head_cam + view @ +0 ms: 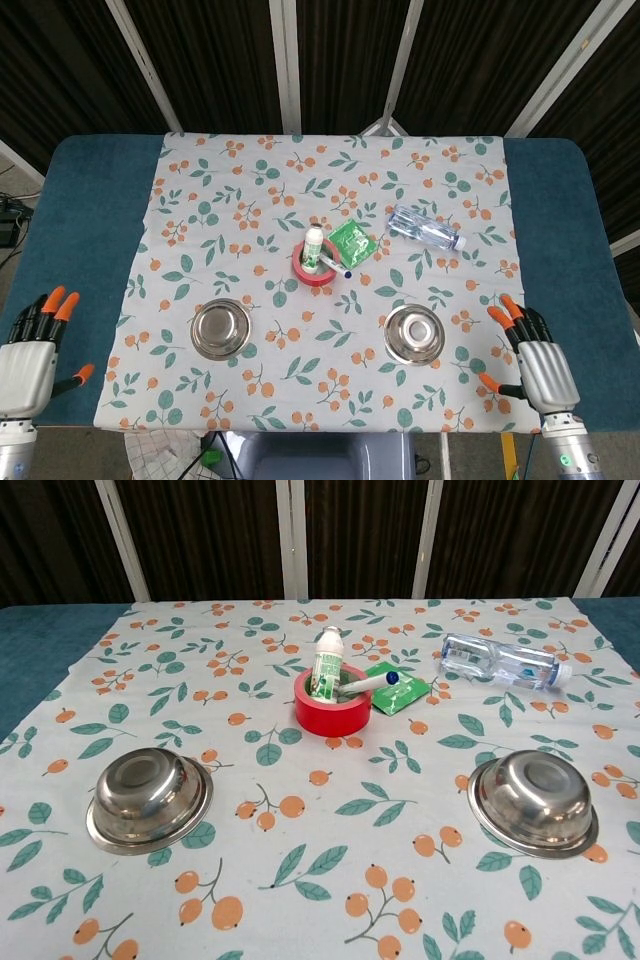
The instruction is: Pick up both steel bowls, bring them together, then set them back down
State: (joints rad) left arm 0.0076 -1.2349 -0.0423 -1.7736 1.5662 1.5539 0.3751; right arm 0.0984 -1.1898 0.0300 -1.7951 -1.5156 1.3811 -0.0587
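Left hand [28, 350] and right hand [540, 362] hover fingers spread, empty, outside the two round steel bowls [222, 327] [414, 333] sitting apart on the floral-cloth tabletop [200, 180]. Best approach each outer rim low, evenly. Bowls open downward; being round, no long axis

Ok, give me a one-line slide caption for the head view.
Open left hand and right hand flank two round steel bowls on floral cloth.
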